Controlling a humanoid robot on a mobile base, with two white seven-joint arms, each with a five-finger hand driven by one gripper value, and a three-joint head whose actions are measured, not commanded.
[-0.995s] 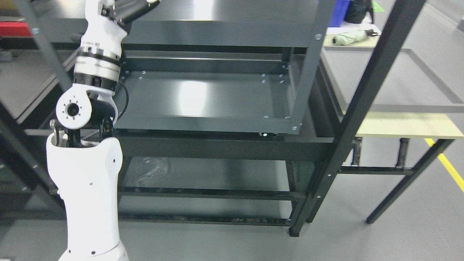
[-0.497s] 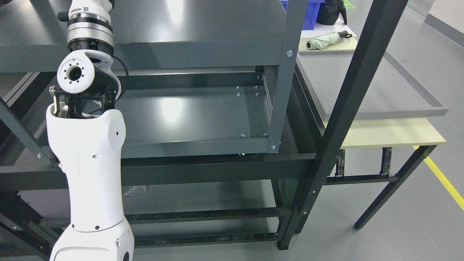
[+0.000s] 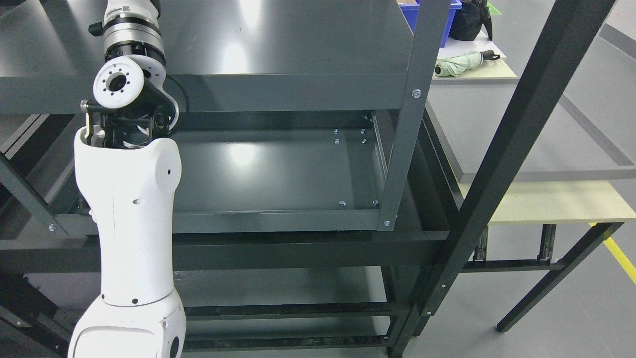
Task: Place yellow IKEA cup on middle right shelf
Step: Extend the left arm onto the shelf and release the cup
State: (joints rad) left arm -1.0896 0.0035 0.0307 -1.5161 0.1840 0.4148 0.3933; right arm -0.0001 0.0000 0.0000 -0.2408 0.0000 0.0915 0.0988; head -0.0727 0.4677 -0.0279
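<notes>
dark grey metal shelf rack (image 3: 298, 89), tiers bare | grey floor (image 3: 546, 318), pale table (image 3: 561, 206) right, folded green umbrella (image 3: 459, 63) | white left arm (image 3: 131, 209) rises out of frame; fingers: cannot tell | yellow cup unseen

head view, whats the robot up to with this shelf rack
The robot's left arm rises from the lower left in front of a dark metal shelf rack, its wrist passing out of the top edge, so the hand is out of view. No yellow cup shows anywhere. The middle shelf holds nothing visible. To the right, a folded pale green umbrella lies on a table beside a blue bin. The right arm is not visible.
</notes>
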